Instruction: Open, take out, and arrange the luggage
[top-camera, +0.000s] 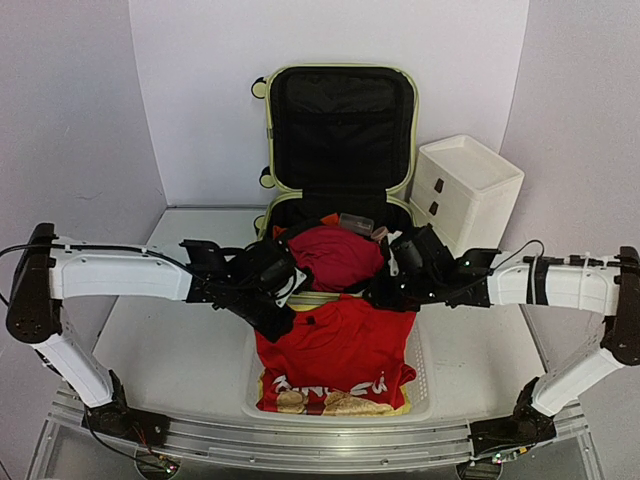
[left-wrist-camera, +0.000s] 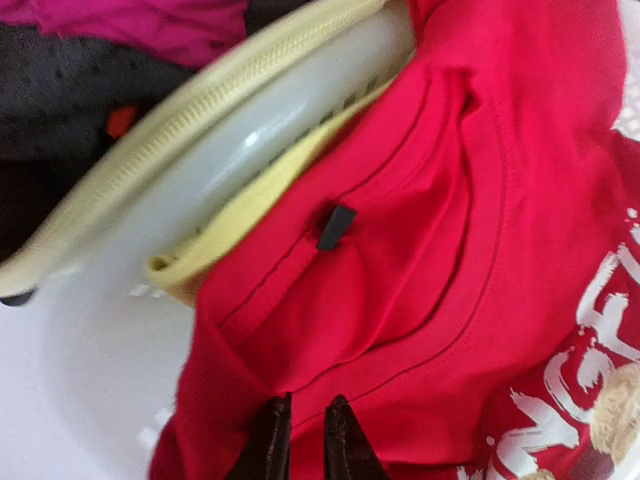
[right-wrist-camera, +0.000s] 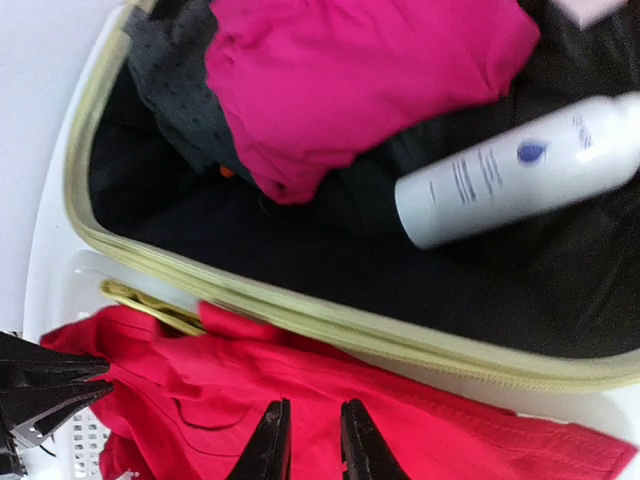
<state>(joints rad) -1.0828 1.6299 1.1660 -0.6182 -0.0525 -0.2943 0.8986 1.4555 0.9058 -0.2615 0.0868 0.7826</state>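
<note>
Currently we find the luggage (top-camera: 340, 110) at the far middle of the desk (top-camera: 170, 330). It is open: the lid stands upright against the back wall and the base lies flat toward the arms. A white three-drawer box (top-camera: 465, 190) stands just to its right. A white mesh basket (top-camera: 425, 385) sits against its near rim, with a red T-shirt (top-camera: 335, 345) draped into the basket.

Both arms meet over that shirt, at the seam between basket and case. The left tool (left-wrist-camera: 305, 440) has its jaws a narrow slit apart above the shirt's collar area. We see red cloth through the gap but nothing clamped. The right tool (right-wrist-camera: 307, 440) stands likewise, slightly apart over the shirt's far edge and gripping nothing that we can see.

The controlling relation is that the case's zippered near rim runs left to right just beyond both tools, with the remaining contents directly past it. A magenta garment (right-wrist-camera: 360, 80) lies near the centre of the base, about equally reachable. A white bottle (right-wrist-camera: 520, 175) lies on its side toward the right half, nearer the right arm.

We judge that the unpacking is partly done and that any further pick requires a forward reach over the rim.
</note>
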